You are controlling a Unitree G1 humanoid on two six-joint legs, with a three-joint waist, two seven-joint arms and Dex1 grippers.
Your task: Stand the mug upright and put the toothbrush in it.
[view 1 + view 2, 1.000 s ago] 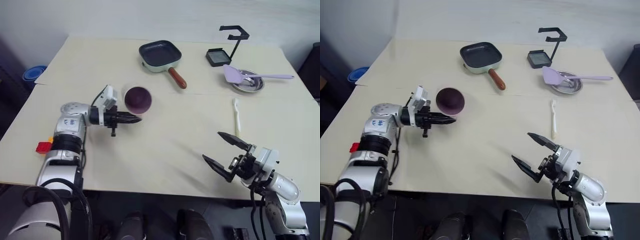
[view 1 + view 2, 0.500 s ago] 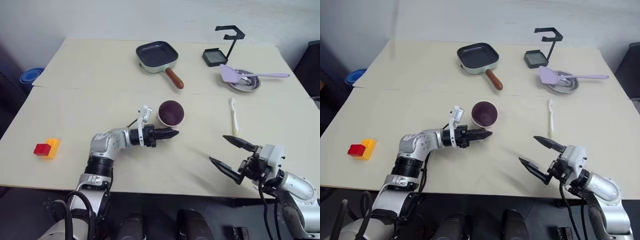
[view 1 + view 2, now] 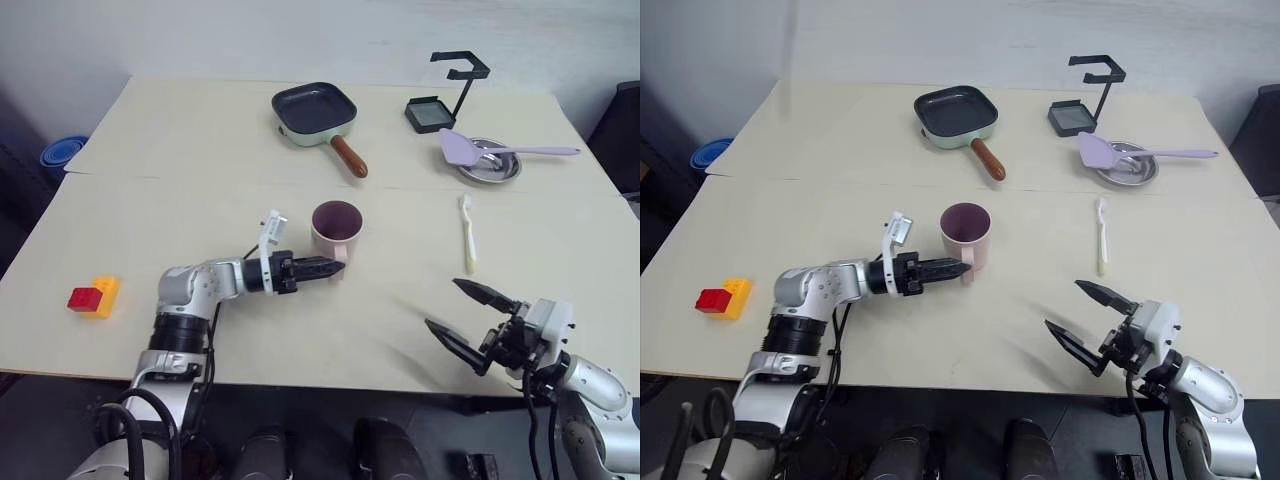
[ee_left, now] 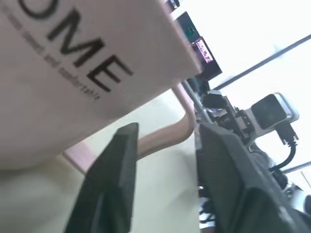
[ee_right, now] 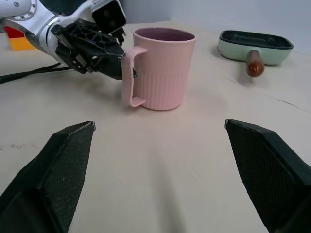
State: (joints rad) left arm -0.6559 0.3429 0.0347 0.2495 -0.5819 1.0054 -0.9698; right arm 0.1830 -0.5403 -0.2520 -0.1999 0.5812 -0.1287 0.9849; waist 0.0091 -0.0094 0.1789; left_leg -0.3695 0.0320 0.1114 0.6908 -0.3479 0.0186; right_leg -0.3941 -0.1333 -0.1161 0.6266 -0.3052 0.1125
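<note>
Cream table (image 3: 200,180) — pale wall (image 3: 250,30) behind — seam across.

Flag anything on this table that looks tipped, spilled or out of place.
Nothing stands out. The pale pink ceramic mug stands upright on the table, and the slim white toothbrush lies flat nearby. Nothing spilled.

A broad pale cream worktop (image 3: 200,140) with a seam running across it stands against a plain white wall (image 3: 250,35). Beside its far left corner, a round blue container (image 3: 57,155) sits on the dark floor (image 3: 15,215).
</note>
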